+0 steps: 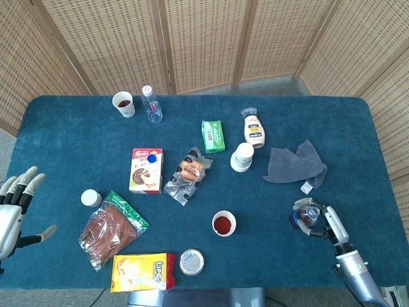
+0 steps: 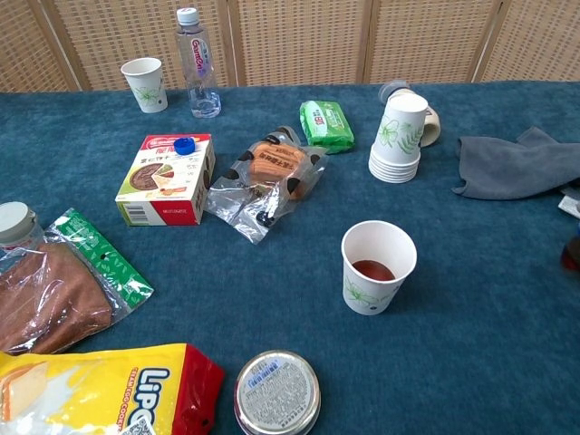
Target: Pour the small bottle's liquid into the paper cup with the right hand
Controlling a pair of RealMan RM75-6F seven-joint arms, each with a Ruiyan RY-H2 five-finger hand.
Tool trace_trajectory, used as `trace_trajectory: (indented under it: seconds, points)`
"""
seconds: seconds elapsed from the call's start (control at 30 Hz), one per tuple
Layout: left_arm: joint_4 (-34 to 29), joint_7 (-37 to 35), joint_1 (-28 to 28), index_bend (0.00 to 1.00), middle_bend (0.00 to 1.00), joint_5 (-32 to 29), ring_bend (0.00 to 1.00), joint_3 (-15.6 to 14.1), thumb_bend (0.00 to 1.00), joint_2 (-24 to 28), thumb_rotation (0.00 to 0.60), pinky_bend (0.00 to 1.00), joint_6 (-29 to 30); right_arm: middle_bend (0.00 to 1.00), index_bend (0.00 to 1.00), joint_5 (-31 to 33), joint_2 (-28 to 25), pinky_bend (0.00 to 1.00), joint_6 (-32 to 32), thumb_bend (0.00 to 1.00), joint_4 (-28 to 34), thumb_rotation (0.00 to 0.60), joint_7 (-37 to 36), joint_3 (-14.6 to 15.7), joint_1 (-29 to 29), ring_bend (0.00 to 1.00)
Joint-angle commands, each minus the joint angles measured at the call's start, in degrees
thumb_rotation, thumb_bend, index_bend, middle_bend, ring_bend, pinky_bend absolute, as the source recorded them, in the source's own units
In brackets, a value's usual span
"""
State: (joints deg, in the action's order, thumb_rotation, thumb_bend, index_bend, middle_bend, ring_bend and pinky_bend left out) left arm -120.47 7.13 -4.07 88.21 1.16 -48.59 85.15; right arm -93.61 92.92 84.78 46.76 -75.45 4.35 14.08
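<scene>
Left of the cup (image 1: 224,223), the left hand (image 1: 14,208) hung at the table (image 1: 358,128) edge, fingers spread, holding nothing. One cup stood mid-table, white, holding red liquid. Right of the cup, the right hand (image 1: 317,219) gripped the single small bottle (image 1: 307,216), upright, dark liquid inside.

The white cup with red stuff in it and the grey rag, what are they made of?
The white cup with green leaf print looks like matte paper: thin rolled rim, no shine. The crumpled grey rag looks like soft cloth, going by its loose folds and dull surface.
</scene>
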Motion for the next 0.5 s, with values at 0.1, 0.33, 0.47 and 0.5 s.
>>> trace_trajectory:
  seconds: [0.1, 0.33, 0.47, 0.5]
  points:
    - [0.6, -1.7, -0.1, 0.00, 0.00, 0.6, 0.00, -0.1, 0.15, 0.2, 0.600, 0.00, -0.1, 0.59, 0.38, -0.1, -1.9, 0.86, 0.7, 0.80, 5.0, 0.600, 5.4, -0.9, 0.1, 0.31]
    - [1.6, -5.1, 0.0, 0.00, 0.00, 1.7, 0.00, 0.0, 0.15, 0.6, 0.600, 0.00, 0.7, 0.60, 0.39, -0.5, -3.7, 0.86, -1.4, 0.80, 9.0, 0.600, 12.2, -1.6, 1.9, 0.31]
    - [2.6, -6.6, 0.1, 0.00, 0.00, 2.0, 0.00, -0.3, 0.15, 0.6, 0.600, 0.00, 0.6, 0.60, 0.39, -0.9, -4.0, 0.86, -2.6, 0.81, 9.5, 0.600, 15.6, -1.5, 2.7, 0.31]
    - [2.9, -7.0, 0.1, 0.00, 0.00, 2.0, 0.00, -0.3, 0.15, 0.6, 0.600, 0.00, 0.5, 0.60, 0.39, -1.0, -4.2, 0.86, -2.7, 0.81, 9.9, 0.600, 16.2, -1.5, 2.9, 0.31]
